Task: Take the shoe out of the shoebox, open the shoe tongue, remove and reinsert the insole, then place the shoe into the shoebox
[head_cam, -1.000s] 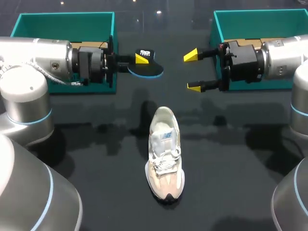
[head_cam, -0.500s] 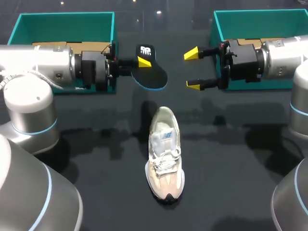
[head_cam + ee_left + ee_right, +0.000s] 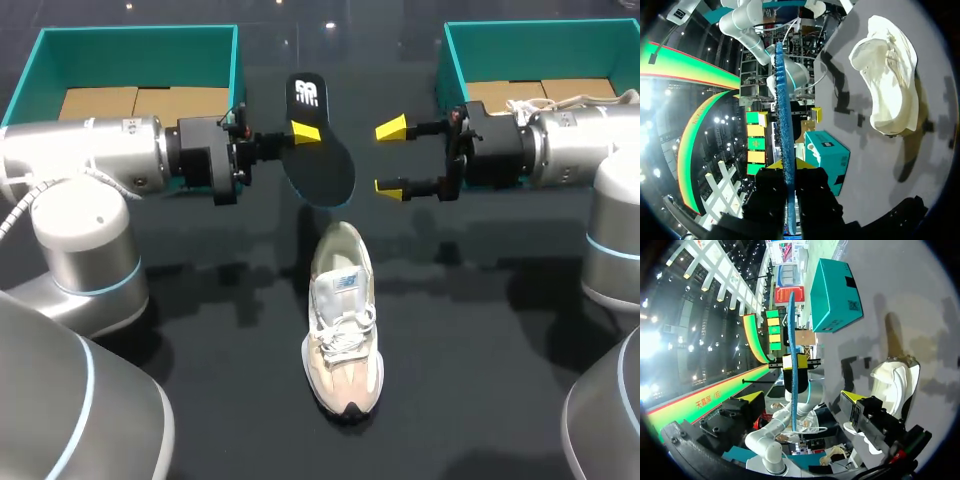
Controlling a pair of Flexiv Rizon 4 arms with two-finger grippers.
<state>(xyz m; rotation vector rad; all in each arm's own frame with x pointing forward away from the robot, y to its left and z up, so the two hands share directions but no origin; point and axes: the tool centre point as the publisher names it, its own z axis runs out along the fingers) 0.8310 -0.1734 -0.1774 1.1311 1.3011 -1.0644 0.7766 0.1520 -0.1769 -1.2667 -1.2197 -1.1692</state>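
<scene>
A beige and white shoe (image 3: 343,320) lies on the dark table, toe toward the near edge; it also shows in the wrist views (image 3: 890,75) (image 3: 892,380). My left gripper (image 3: 303,133) is shut on the black, blue-edged insole (image 3: 322,152), held in the air above the shoe's heel. The left wrist view sees the insole (image 3: 785,120) edge-on between its own gripper's (image 3: 790,166) fingers. My right gripper (image 3: 392,158) is open just right of the insole, not touching it. In the right wrist view the insole (image 3: 792,355) stands ahead of the wide-open right gripper (image 3: 802,397).
A teal shoebox (image 3: 130,38) stands at the back left behind my left arm, also seen in the right wrist view (image 3: 832,290). A second teal shoebox (image 3: 540,35) stands at the back right, with white laces (image 3: 545,100) showing inside.
My left arm has carried the insole rightward and nearer the shoe, turning it lengthwise. My right gripper has shifted left toward the insole and stayed open.
</scene>
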